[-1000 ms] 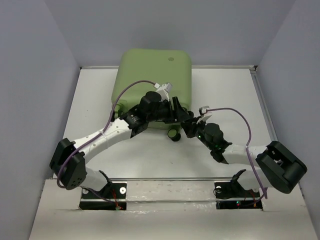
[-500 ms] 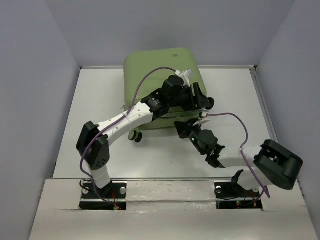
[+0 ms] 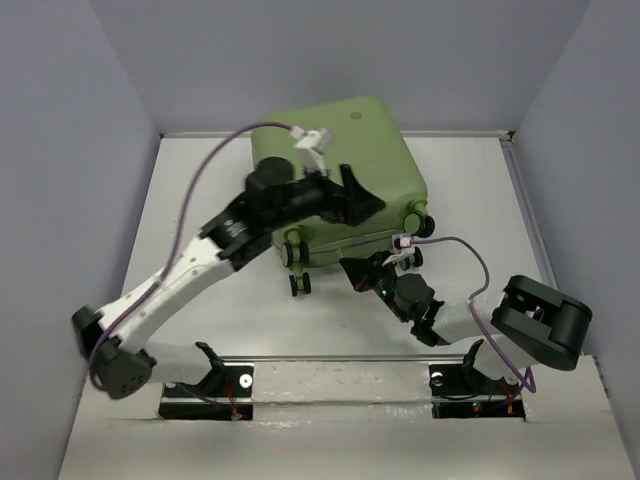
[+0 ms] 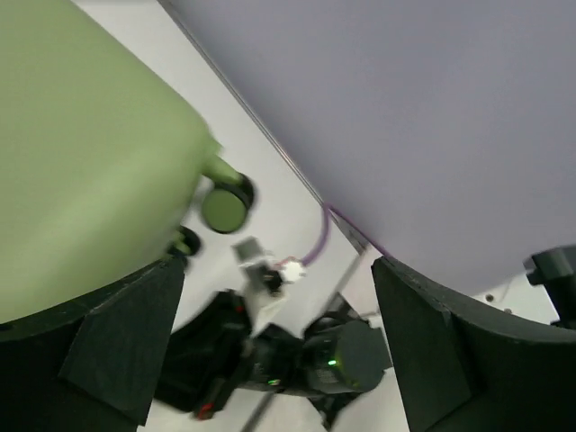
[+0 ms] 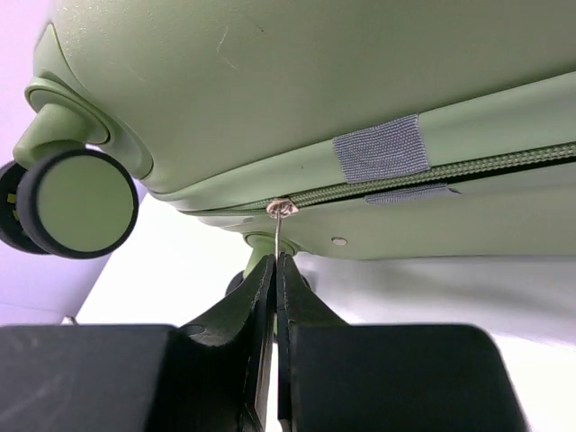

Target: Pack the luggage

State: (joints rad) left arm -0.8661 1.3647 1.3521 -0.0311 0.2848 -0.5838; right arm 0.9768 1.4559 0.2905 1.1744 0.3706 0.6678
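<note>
the luggage [image 3: 350,150] was set at the far middle of the table [image 3: 480,200]. its zipper pull [image 5: 281,212], on the near edge, was pinched tight in the right gripper [image 5: 275,263]. the left gripper [image 3: 366,200] was spread wide above it, empty.

White table [image 3: 470,190], plain grey walls [image 3: 450,60] around.

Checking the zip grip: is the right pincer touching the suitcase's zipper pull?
Touching. The right wrist view shows the right pincer shut on the zipper pull of the luggage.
</note>
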